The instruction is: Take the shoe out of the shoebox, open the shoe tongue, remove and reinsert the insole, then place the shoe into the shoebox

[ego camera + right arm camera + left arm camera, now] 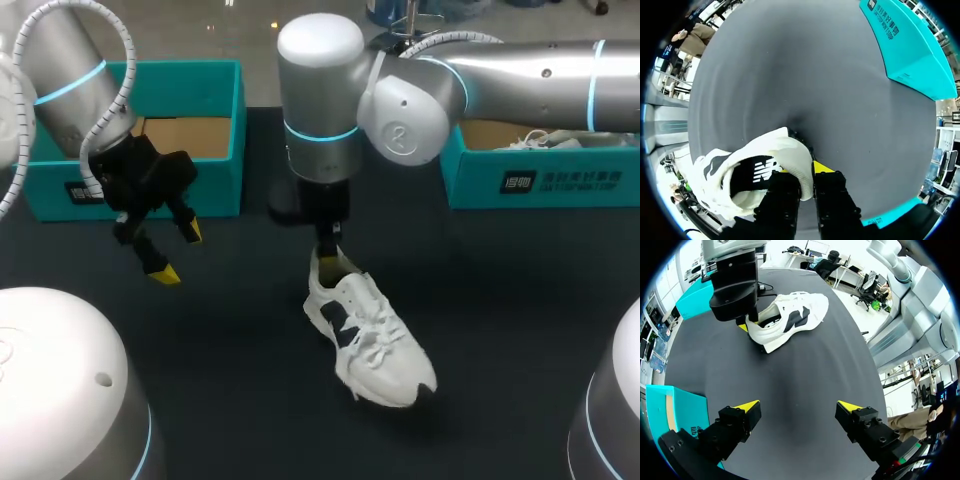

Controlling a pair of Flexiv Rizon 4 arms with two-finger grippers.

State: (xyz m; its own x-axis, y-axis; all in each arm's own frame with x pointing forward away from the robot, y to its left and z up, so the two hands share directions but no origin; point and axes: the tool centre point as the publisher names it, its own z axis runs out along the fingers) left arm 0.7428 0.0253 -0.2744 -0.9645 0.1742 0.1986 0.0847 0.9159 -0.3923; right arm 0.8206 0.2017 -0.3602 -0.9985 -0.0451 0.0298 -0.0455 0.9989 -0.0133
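Observation:
A white shoe [370, 340] with a dark side logo lies on the black table, toe toward the front. My right arm comes in from the right and reaches past the middle. Its gripper [328, 255] stands straight down on the heel. In the right wrist view this gripper [807, 175] is shut on the shoe's [755, 165] heel collar, one finger inside and one outside. My left gripper [172, 250] hangs open above the table to the left, holding nothing. From the left wrist, the shoe [790, 320] lies well ahead of the open left gripper [797, 407], with the right gripper [747, 325] at its heel.
An open teal shoebox [190, 70] stands at the back left behind my left gripper. A second teal box [530, 180] with white contents stands at the back right. Bare black tabletop [250, 380] surrounds the shoe.

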